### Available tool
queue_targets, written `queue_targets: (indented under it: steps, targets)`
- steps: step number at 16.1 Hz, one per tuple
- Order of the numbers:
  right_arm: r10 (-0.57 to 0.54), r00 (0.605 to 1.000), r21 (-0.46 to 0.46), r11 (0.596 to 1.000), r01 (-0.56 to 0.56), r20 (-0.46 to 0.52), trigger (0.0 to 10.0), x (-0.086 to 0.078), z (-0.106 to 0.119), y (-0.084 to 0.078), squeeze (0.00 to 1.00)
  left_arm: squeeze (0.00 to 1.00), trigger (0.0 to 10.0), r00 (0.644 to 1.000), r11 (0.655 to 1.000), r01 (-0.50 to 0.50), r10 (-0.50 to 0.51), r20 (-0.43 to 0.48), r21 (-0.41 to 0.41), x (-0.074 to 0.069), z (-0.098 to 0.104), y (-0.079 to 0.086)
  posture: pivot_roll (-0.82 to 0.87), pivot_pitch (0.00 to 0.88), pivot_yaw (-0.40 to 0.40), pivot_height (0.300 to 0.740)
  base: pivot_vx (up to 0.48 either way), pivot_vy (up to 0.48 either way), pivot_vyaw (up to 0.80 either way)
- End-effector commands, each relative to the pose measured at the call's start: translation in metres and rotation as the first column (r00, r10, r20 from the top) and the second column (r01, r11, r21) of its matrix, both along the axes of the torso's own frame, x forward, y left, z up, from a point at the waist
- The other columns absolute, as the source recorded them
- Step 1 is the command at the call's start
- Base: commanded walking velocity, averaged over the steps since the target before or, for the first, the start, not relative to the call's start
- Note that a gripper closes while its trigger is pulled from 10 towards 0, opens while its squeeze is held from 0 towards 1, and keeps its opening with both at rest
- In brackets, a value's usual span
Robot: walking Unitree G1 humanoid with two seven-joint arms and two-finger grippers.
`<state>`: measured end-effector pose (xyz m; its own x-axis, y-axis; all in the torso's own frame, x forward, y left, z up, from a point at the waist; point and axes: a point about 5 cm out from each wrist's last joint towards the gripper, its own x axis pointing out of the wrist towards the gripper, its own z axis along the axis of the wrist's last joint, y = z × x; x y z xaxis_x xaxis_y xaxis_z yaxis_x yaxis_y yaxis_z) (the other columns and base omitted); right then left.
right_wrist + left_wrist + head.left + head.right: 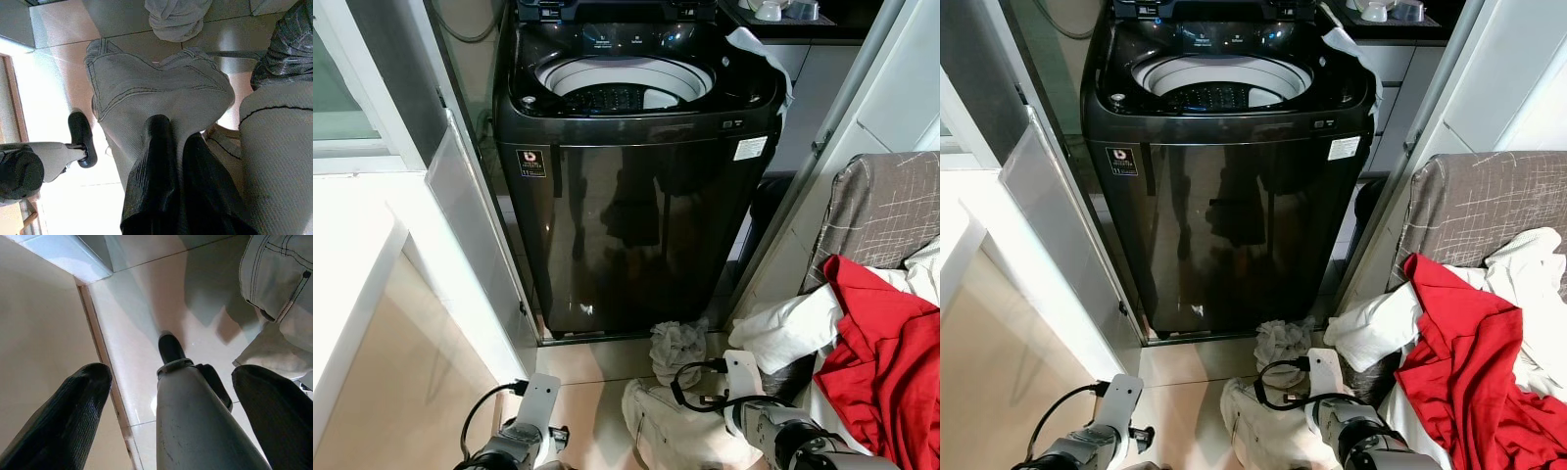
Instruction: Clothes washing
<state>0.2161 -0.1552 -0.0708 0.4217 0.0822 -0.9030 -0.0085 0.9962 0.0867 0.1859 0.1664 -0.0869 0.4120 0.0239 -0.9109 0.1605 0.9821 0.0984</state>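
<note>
The right gripper (171,142) has its fingers pinched narrow on the pale jeans (146,83) on the floor; the left gripper's (171,382) fingers hang spread wide over bare tile beside them. Beyond the jeans lies a grey cloth (677,348), then the open-topped washing machine (636,196).

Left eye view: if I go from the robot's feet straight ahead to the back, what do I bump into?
Pale trousers on the floor → crumpled grey cloth → black washing machine, lid up → white cloth draped on its far right corner.
</note>
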Motion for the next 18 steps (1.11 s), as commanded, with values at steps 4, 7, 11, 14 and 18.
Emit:
queue_targets:
  steps: [4, 7, 11, 14, 18]
  targets:
    - [0.004, 1.000, -0.007, 1.000, -0.004, 0.019, 10.0, 0.006, 0.004, -0.001, 0.00, 0.00, 10.0, 1.000, 1.000, -0.001, 0.001, -0.001, -0.021, 0.002, 0.001, -0.003, -0.12, 0.000, -0.029, 0.740, 0.000, 0.000, 0.00]
    - [0.007, 1.000, -0.010, 1.000, -0.007, 0.022, 10.0, 0.007, 0.004, -0.001, 0.00, 0.00, 10.0, 1.000, 1.000, -0.001, 0.001, 0.000, -0.019, 0.002, 0.001, -0.003, -0.12, 0.000, -0.028, 0.740, 0.000, 0.000, 0.00]
    - [0.016, 1.000, -0.012, 1.000, -0.016, 0.025, 10.0, 0.008, 0.005, 0.000, 0.00, 0.00, 10.0, 1.000, 1.000, -0.003, 0.003, 0.002, -0.020, 0.002, 0.001, -0.002, -0.11, 0.000, -0.029, 0.740, 0.000, 0.000, 0.00]
    - [0.023, 0.999, -0.011, 1.000, -0.023, 0.028, 10.0, 0.008, 0.005, 0.001, 0.00, 0.00, 10.0, 1.000, 1.000, -0.004, 0.004, 0.004, -0.020, 0.002, 0.001, -0.002, -0.10, 0.000, -0.031, 0.740, 0.000, 0.000, 0.00]
    - [0.047, 0.998, 0.017, 0.999, -0.048, 0.048, 10.0, 0.014, 0.008, 0.011, 0.00, 0.00, 10.0, 1.000, 1.000, -0.012, 0.012, 0.006, -0.020, 0.003, 0.001, -0.001, -0.10, 0.000, -0.029, 0.740, 0.000, 0.000, 0.00]
